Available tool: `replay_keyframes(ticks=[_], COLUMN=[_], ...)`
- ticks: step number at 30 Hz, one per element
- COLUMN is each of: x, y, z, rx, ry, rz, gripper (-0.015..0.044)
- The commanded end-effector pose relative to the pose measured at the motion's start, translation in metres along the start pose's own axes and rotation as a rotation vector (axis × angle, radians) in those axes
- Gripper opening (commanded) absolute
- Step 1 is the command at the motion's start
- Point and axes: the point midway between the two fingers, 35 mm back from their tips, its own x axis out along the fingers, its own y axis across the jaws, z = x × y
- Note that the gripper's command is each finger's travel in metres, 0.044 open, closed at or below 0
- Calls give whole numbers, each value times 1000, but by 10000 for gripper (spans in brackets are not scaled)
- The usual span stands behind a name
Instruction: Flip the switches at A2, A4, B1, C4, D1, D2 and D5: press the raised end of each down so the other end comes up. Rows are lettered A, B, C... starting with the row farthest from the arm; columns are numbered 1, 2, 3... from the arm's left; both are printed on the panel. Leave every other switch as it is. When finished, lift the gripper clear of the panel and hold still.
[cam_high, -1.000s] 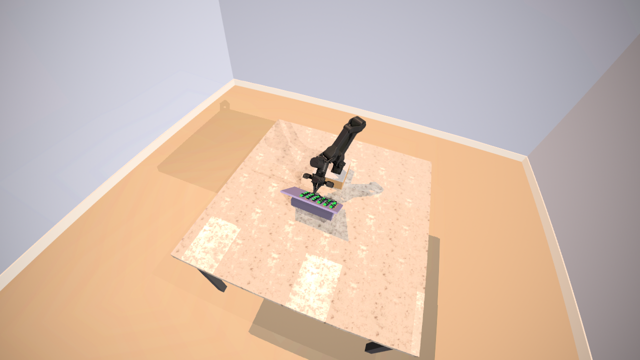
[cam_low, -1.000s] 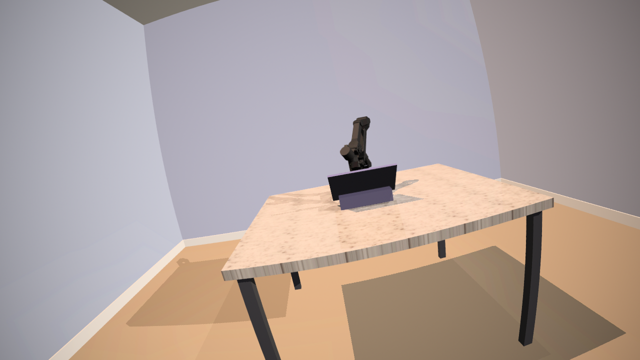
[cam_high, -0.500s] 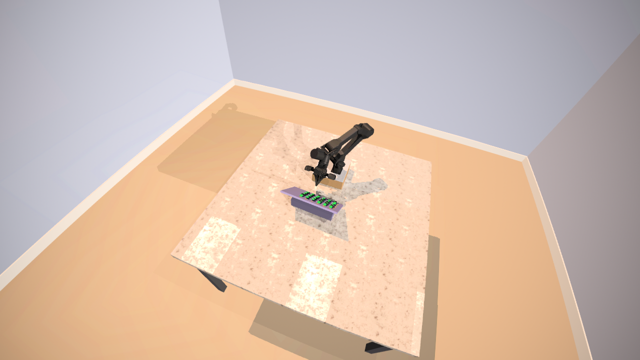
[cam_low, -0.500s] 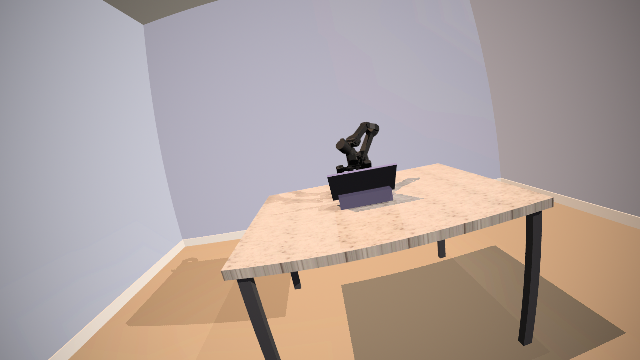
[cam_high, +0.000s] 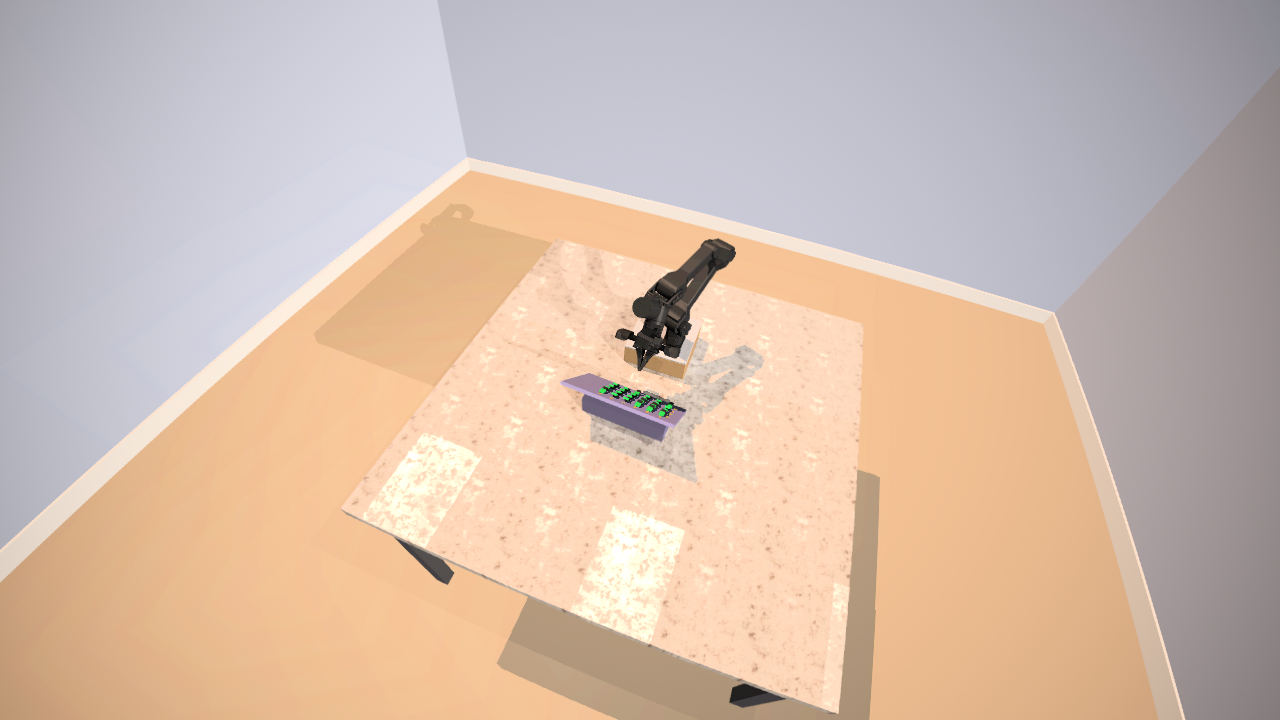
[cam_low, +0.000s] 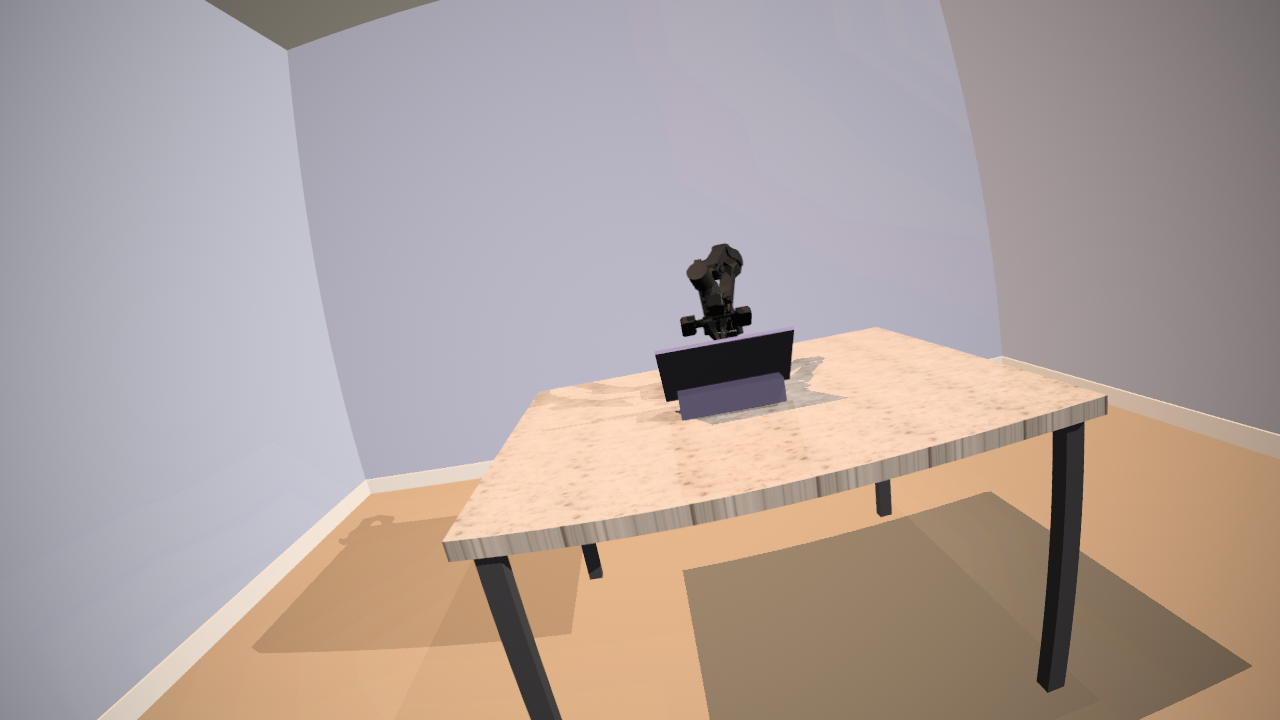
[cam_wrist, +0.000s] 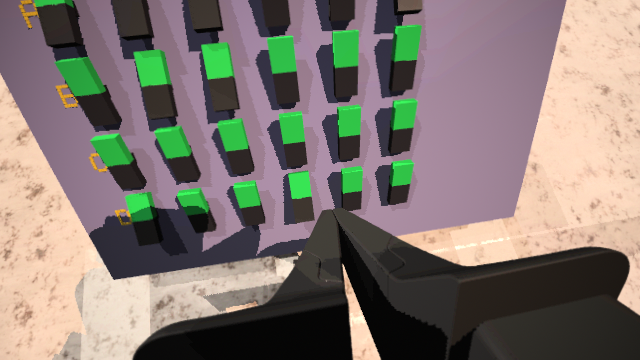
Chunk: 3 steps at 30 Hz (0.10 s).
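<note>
The tilted purple panel carries green-and-black rocker switches. In the wrist view, D1 and D4 show longer near halves than D2, D3 and D5. C4 looks like its row neighbours. B1 has a darker near half than B2 and B3. A2 and A4 are cut off at the top. My gripper is shut and empty, its tips off the panel, appearing just below D4 and D5.
A shallow box stands under the arm, behind the panel in the top view. The panel rests on a purple base on the speckled table. In the exterior view the panel's dark back hides the switches and fingertips.
</note>
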Motion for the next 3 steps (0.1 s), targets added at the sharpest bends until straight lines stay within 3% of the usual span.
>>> replay_keyframes(ticks=[1,3], x=[-4,-7], y=[17,26], z=[23,33], rx=[4,7], ry=[-18,-30], rz=[-3,-2], gripper=[0,0])
